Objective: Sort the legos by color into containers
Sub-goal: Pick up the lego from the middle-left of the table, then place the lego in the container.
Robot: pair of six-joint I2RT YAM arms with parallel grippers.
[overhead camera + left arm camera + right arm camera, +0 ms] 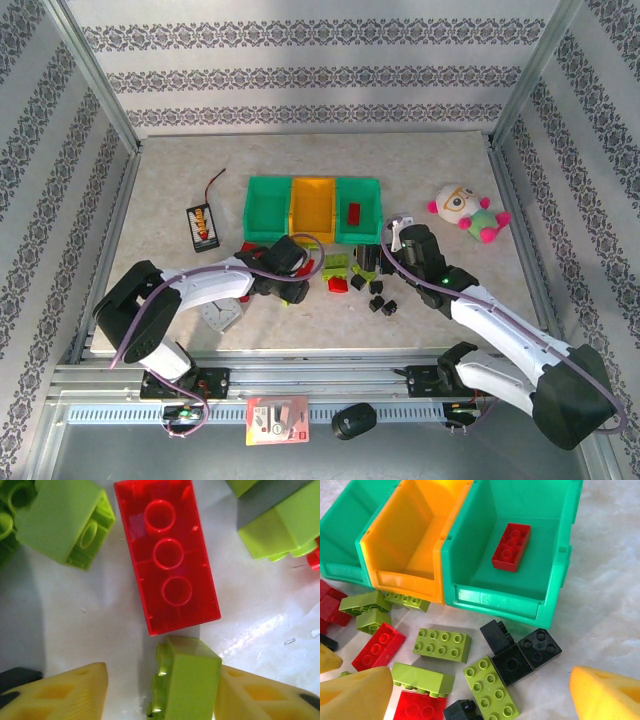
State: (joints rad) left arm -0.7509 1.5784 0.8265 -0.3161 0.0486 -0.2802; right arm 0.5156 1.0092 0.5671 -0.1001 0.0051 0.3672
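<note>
Table (pixel 450 180) first: 3 bins in a row toward the back. They are the left teal bin (pixel 252 215), the orange bin (pixel 312 185) and the right teal bin (pixel 372 225), which has one red brick (pixel 511 546) inside. The rest of the legos (pixel 340 265) lie scattered just in front of the bins.

L gripper (pixel 162 692) is down in the pile, jaws partway in, straddling a lime brick (pixel 187 675) lying on its side. One pad (pixel 260 695) touches it and the other pad (pixel 65 695) shows a gap, so not clamped yet imo. R gripper (pixel 480 695) hangs wide w/ nothing held, above the black bricks (pixel 520 657).

To pick well: close till both pads bear on flat faces. Lift straight up so the big red brick (pixel 167 555) just beyond doesn't drag. Then take the lime to a bin w/o red, i.e. orange or left teal.
</note>
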